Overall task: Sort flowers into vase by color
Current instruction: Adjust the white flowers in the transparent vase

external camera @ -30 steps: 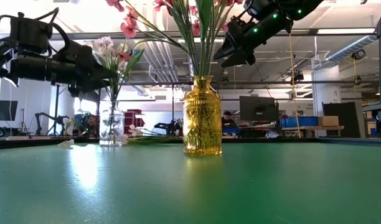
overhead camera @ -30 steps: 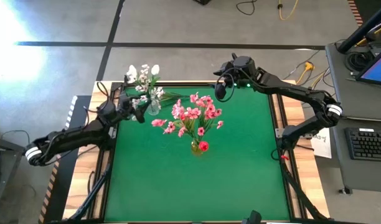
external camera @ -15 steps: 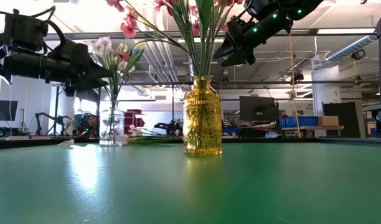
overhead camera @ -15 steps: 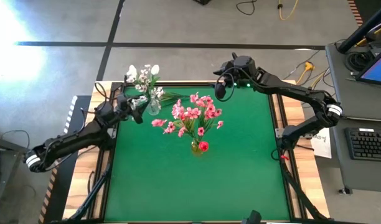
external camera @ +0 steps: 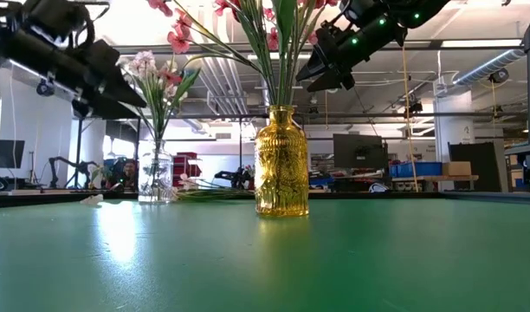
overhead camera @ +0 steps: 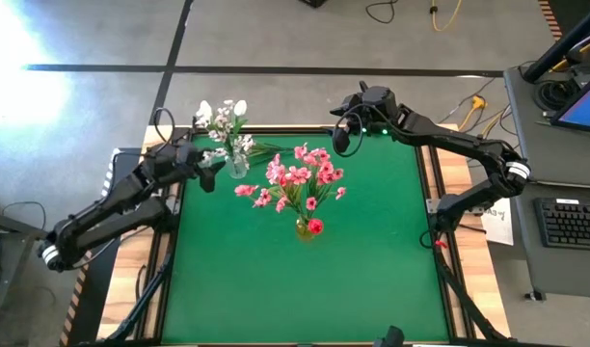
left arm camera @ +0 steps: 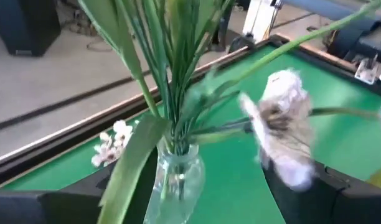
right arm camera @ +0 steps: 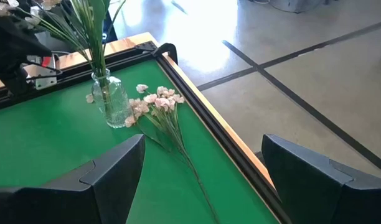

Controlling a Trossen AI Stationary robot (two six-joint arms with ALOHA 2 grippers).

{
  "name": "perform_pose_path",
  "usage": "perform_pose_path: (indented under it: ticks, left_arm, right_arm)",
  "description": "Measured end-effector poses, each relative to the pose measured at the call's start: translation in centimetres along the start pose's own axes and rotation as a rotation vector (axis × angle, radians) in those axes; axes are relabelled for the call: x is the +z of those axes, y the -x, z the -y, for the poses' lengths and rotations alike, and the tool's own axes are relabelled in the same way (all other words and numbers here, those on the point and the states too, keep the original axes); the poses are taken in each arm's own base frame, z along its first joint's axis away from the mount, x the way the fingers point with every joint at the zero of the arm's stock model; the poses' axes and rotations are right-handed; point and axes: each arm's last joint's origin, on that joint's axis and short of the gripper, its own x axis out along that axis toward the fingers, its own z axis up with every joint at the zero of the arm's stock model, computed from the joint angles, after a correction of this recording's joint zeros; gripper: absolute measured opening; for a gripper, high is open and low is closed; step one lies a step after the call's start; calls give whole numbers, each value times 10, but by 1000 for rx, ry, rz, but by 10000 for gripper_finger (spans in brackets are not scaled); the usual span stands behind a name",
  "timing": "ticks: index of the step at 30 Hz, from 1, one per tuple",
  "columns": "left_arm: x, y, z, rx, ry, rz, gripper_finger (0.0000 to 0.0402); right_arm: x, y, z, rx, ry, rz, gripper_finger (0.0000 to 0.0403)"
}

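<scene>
One loose white spray (right arm camera: 158,102) lay past the clear vase (right arm camera: 112,99), stem toward my open, empty right gripper (right arm camera: 200,180).

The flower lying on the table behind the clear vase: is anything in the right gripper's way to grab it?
Nothing visible. The right gripper, fingers open, looks straight at the pale spray; the clear vase stands just beside it.

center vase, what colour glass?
Amber-yellow embossed glass vase, clearest in the low view.
</scene>
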Motion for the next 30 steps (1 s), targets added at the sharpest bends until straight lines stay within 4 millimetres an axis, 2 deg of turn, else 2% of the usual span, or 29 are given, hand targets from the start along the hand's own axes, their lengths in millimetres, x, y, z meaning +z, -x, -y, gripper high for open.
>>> perform_pose_path:
  ticks: [6, 11, 15, 22, 30]
  left_arm:
    - [11, 7, 1, 21, 82, 21, 271]
    - [11, 15, 3, 39, 229, -91, 271]
    - [21, 21, 5, 36, 257, -80, 271]
    - [32, 36, 7, 52, 266, -135, 271]
    - [45, 53, 10, 43, 213, -118, 271]
  right_arm:
    - [0, 0, 0, 0, 1, -1, 318]
    - [1, 0, 0, 0, 11, 6, 318]
    - [0, -5, 1, 3, 16, 22, 314]
    - [-17, -40, 8, 11, 14, -26, 318]
    - [-47, -89, 12, 137, 40, -38, 320]
